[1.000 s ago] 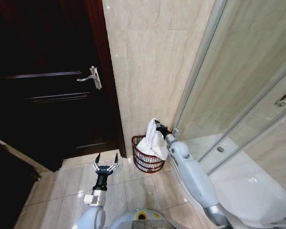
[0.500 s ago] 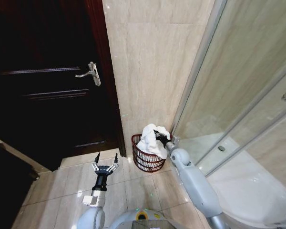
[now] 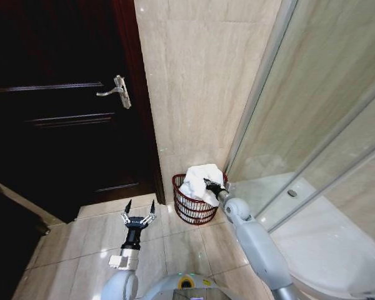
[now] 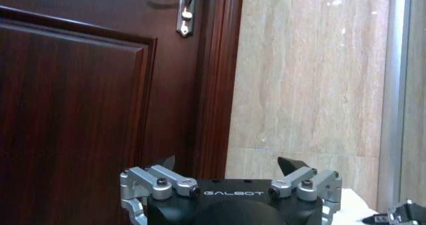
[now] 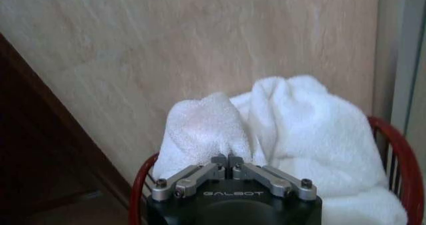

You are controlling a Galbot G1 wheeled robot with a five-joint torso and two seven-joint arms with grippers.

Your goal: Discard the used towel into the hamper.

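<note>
Right gripper (image 5: 228, 161) is pinched shut on the towel (image 3: 199, 180), heaped in the hamper (image 3: 189, 209) w/ folds over the rim, so letting go may spill it; left gripper (image 3: 139, 209) idles, spread.

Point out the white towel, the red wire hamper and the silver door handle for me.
White terry-cloth towel (image 3: 197, 178): head view, on its bunched top fold.
Round dark-red open-weave wire hamper (image 3: 190, 212): head view, on its ribbed front wall.
Silver lever door handle (image 3: 112, 89): head view, on the lever.

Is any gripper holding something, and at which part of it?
The right gripper pinches a fold of the white towel above the hamper; the left gripper holds nothing.
</note>
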